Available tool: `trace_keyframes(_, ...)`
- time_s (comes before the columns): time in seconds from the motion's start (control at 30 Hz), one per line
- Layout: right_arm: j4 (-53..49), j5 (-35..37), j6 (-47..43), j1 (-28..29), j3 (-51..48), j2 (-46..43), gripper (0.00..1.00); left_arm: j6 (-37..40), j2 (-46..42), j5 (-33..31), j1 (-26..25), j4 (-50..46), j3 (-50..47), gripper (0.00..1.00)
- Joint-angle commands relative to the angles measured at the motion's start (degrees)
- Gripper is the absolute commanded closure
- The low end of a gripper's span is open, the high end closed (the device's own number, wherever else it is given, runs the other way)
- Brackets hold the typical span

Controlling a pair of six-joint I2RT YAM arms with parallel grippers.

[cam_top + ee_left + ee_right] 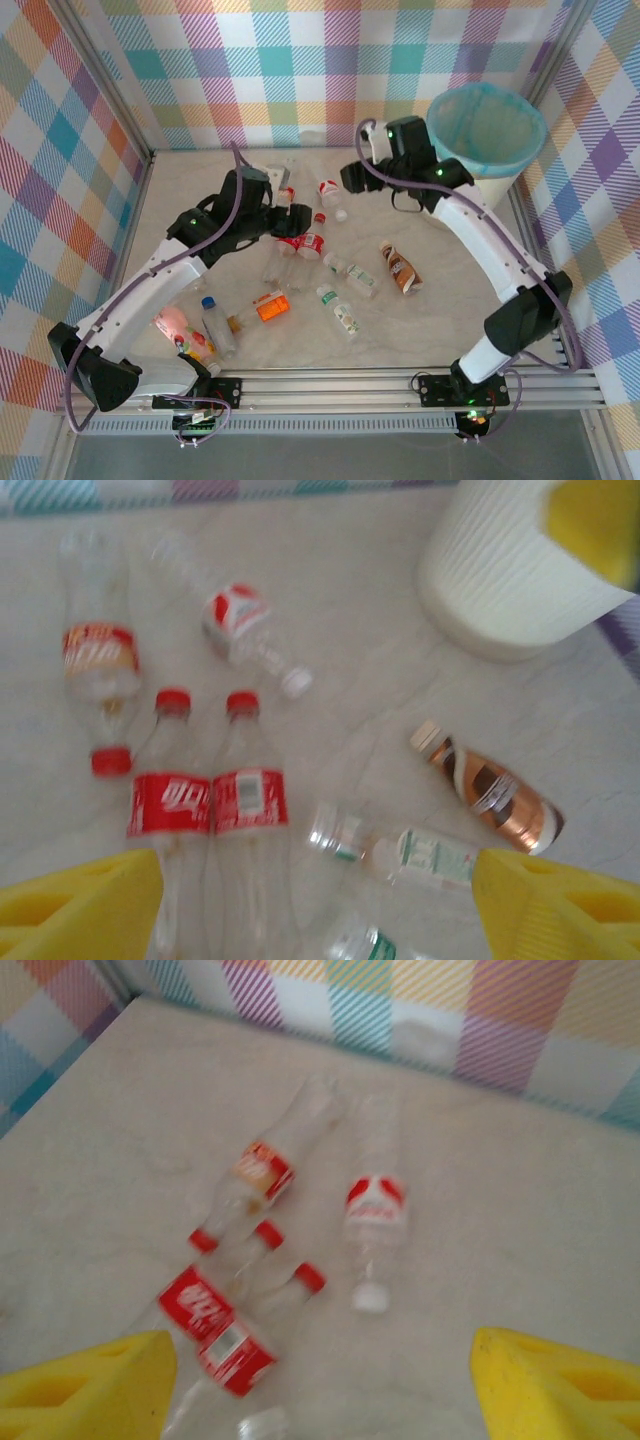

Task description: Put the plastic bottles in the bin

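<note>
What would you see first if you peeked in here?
Plastic bottles lie scattered across the middle of the pale table, several with red labels and caps. A big cream bin with a light blue liner stands at the far right corner, and bright checked walls surround everything.

This is looking like a robotics lab booth: pastel plaid cloth walls (pixel 300 70) are enclosing a pale marble-patterned tabletop (pixel 440 320) across the top and sides, and white-and-black robot arms (pixel 500 250) are sitting bolted to a slotted aluminium rail (pixel 340 383) along the bottom.
</note>
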Motion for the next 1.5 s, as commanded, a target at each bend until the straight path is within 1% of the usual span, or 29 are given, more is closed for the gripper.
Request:
trace_keyframes(0.0, 3.8, -3.1, 4.5, 2.4, -5.7, -5.5, 0.23, -5.8, -1.3, -1.9, -0.4, -8.3, -3.5, 0.19)
trace_keyframes(0.1, 4.6, -4.2, 5.8, 4.5, -12.1, -8.5, 0.24, -5.6, -2.2, -0.1, -0.4, -12.7, -7.8, 0.20)
trace_keyframes(0.2, 5.4, -6.1, 7.1, 5.4, -17.1, -10.6, 0.24, -5.4, -2.5, -1.5, -0.4, -17.4, -12.2, 0.21)
trace_keyframes(0.27, 5.9, -6.3, 8.0, 5.7, -19.1, -11.3, 0.24, -6.2, -2.8, -3.0, -0.4, -19.0, -14.9, 0.22)
trace_keyframes(0.37, 5.9, -7.4, 8.7, 5.8, -20.1, -11.1, 0.24, -7.5, -4.4, -3.8, -0.4, -17.5, -19.2, 0.22)
trace_keyframes(0.43, 5.8, -7.7, 9.0, 6.0, -20.2, -10.7, 0.24, -8.7, -4.9, -4.2, -0.4, -15.2, -20.3, 0.21)
trace_keyframes(0.57, 6.2, -8.9, 10.1, 6.1, -20.2, -10.4, 0.24, -9.9, -1.4, -3.2, -0.2, -10.1, -17.9, 0.20)
trace_keyframes(0.67, 6.3, -9.4, 10.4, 6.3, -20.5, -10.6, 0.24, -8.0, 4.9, -3.4, 1.8, -8.8, -15.0, 0.20)
trace_keyframes(0.77, 5.9, -9.6, 10.3, 6.2, -20.3, -11.0, 0.24, -5.6, 11.0, -0.4, 5.8, -8.0, -12.5, 0.22)
trace_keyframes(0.87, 5.6, -9.7, 10.0, 6.3, -20.4, -11.8, 0.24, -2.9, 14.4, 2.2, 7.8, -4.9, -11.3, 0.22)
trace_keyframes(1.0, 5.0, -9.3, 9.4, 6.3, -20.4, -12.4, 0.23, 0.7, 19.2, 6.0, 10.0, -3.9, -8.8, 0.25)
trace_keyframes(1.07, 5.0, -9.2, 9.0, 6.3, -20.5, -12.5, 0.23, 1.6, 21.0, 6.9, 10.7, -3.4, -8.1, 0.25)
trace_keyframes(1.23, 5.1, -9.4, 8.9, 6.2, -20.4, -12.2, 0.22, 2.7, 24.6, 11.5, 12.4, -2.3, -7.4, 0.28)
trace_keyframes(1.37, 5.3, -9.2, 9.1, 6.3, -20.4, -12.1, 0.21, 3.6, 27.0, 12.1, 12.5, -2.3, -6.9, 0.29)
trace_keyframes(1.47, 5.2, -9.2, 9.1, 6.3, -20.4, -12.1, 0.20, 4.2, 28.7, 11.1, 12.6, -2.6, -6.4, 0.33)
